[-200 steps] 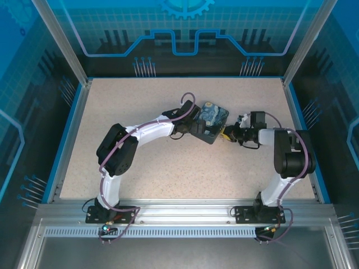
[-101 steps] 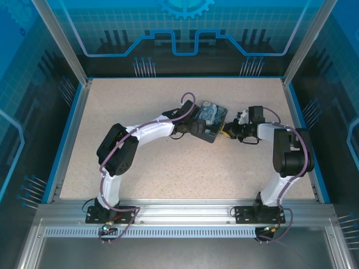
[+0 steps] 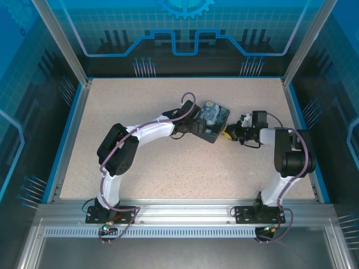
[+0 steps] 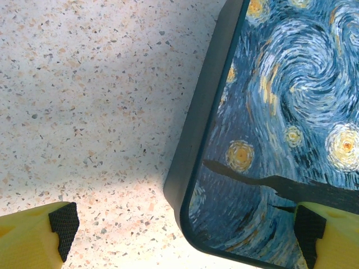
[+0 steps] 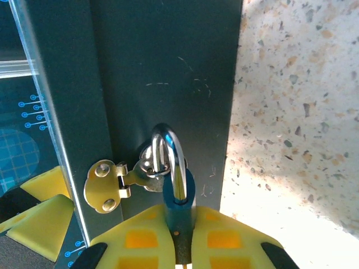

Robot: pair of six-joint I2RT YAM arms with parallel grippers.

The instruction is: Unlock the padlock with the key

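Right gripper [image 5: 180, 241] clamped on blue body of padlock [image 5: 178, 193], which hangs on right side of box [image 5: 168, 67]. Shackle threaded through brass hasp [image 5: 109, 186], just beyond fingertips. Left gripper [image 4: 185, 224] at box's left side, spread apart astride box corner.
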